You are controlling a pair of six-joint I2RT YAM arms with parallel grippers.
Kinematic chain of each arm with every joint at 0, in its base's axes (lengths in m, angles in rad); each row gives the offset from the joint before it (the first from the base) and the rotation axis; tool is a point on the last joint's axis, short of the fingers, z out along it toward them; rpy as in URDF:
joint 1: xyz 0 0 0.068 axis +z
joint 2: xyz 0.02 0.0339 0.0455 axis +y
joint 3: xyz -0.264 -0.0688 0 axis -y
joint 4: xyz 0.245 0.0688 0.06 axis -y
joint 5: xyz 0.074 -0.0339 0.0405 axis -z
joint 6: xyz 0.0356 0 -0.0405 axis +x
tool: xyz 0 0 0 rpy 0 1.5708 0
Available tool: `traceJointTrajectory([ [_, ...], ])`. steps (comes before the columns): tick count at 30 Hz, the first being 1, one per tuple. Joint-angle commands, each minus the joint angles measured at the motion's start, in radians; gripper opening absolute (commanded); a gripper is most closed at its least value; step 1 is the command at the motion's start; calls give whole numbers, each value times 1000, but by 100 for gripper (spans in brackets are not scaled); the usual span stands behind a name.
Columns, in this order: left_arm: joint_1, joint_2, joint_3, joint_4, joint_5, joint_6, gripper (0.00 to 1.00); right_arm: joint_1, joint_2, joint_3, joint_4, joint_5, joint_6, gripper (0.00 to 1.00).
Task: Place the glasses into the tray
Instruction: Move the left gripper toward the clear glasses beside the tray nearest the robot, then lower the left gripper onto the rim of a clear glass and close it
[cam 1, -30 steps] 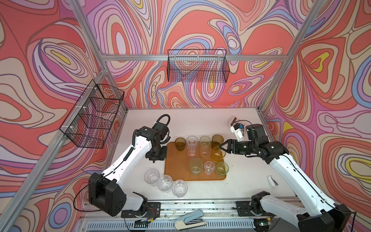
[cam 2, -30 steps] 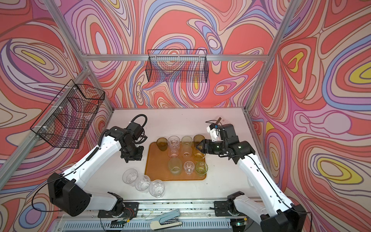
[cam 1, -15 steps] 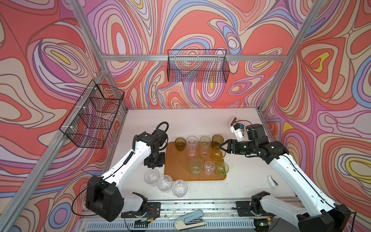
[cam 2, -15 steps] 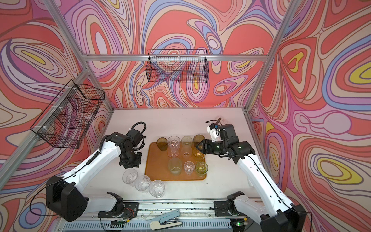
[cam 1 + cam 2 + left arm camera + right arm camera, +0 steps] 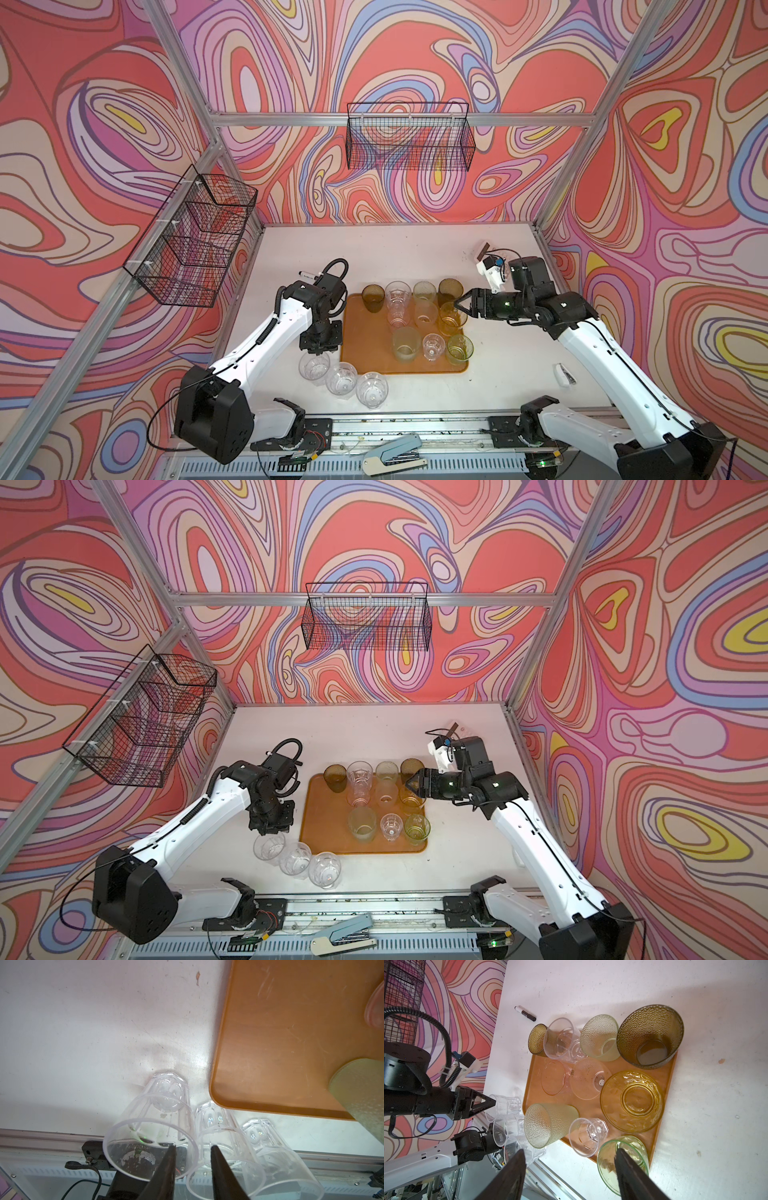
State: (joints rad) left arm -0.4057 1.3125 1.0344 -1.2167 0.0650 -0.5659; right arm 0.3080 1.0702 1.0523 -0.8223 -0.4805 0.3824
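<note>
Left gripper (image 5: 193, 1148) — jaws slightly apart — straddles the rim of a clear glass (image 5: 149, 1126) on the surface (image 5: 83, 1043) below it, tray (image 5: 270, 1043) just beside. Right gripper (image 5: 570, 1152), wide apart and empty, faces the glasses (image 5: 632, 1101) on the tray.

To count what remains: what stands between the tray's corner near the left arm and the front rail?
Three clear glasses in a row, off the tray; both top views show them.

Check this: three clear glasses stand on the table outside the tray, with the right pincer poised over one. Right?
No: the left pincer is poised over a clear glass, as the left wrist view shows. All three stand outside the tray.
</note>
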Motion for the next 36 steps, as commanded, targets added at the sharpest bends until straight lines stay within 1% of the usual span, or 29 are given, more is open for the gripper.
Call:
traceJointTrajectory([
  [1,4,-12,-31,8,17,-33,32,-1,6,-14,8,-10,-7,71],
  [9,4,-29,-71,22,15,-52,30,-1,10,-14,12,-13,-9,71],
  [18,4,-6,-100,45,12,-50,23,-2,6,-14,7,-12,-9,71],
  [36,4,13,-102,49,0,-40,11,-1,4,-18,6,-9,-10,71],
])
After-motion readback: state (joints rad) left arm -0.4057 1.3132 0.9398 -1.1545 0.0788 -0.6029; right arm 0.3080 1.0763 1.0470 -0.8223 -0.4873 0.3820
